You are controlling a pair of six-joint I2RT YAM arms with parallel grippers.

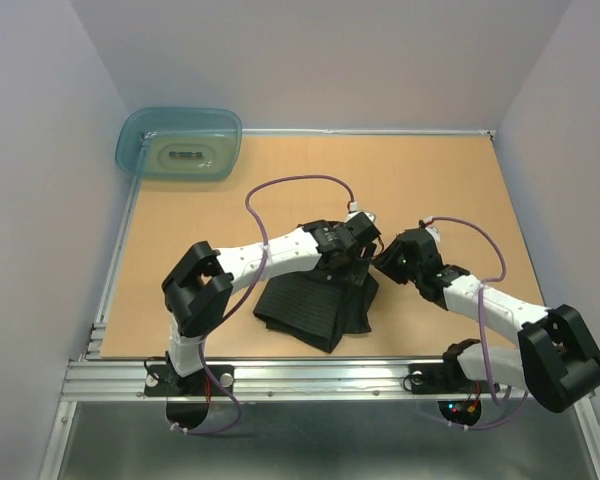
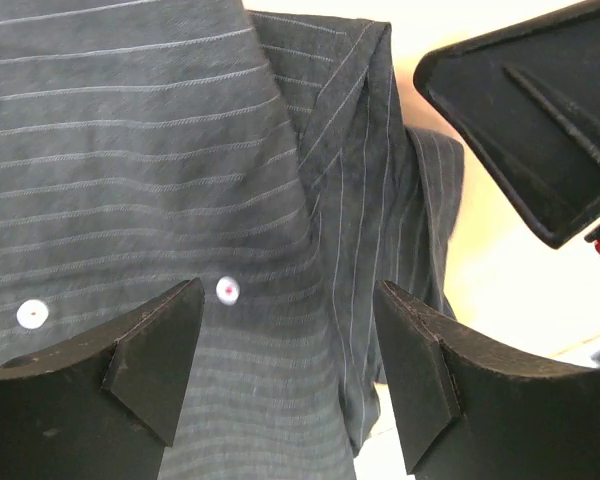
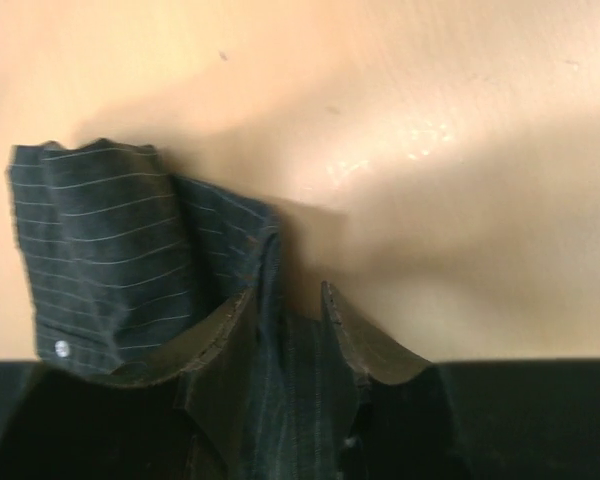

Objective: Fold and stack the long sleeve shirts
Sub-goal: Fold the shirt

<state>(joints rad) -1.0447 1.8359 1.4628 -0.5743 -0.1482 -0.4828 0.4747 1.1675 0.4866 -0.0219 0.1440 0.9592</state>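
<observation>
The dark pinstriped long sleeve shirt [image 1: 315, 305] lies bunched and partly folded on the wooden table near the front middle. My left gripper [image 1: 358, 238] hovers over the shirt's far right edge, jaws open and empty; in the left wrist view [image 2: 290, 345] the striped cloth [image 2: 140, 150] with small pale buttons [image 2: 227, 290] lies below it. My right gripper [image 1: 388, 262] sits at the shirt's right edge, part open around a fold of the cloth [image 3: 295, 380]. The cloth runs between its fingers [image 3: 220, 335], and a cuff with a button [image 3: 100, 250] hangs to the left.
A translucent teal plastic tub [image 1: 180, 143] stands at the table's far left corner. The wooden table [image 1: 430, 180] is bounded by grey walls and a metal rail at the front. The right gripper's body shows in the left wrist view [image 2: 530, 120], close beside the left one.
</observation>
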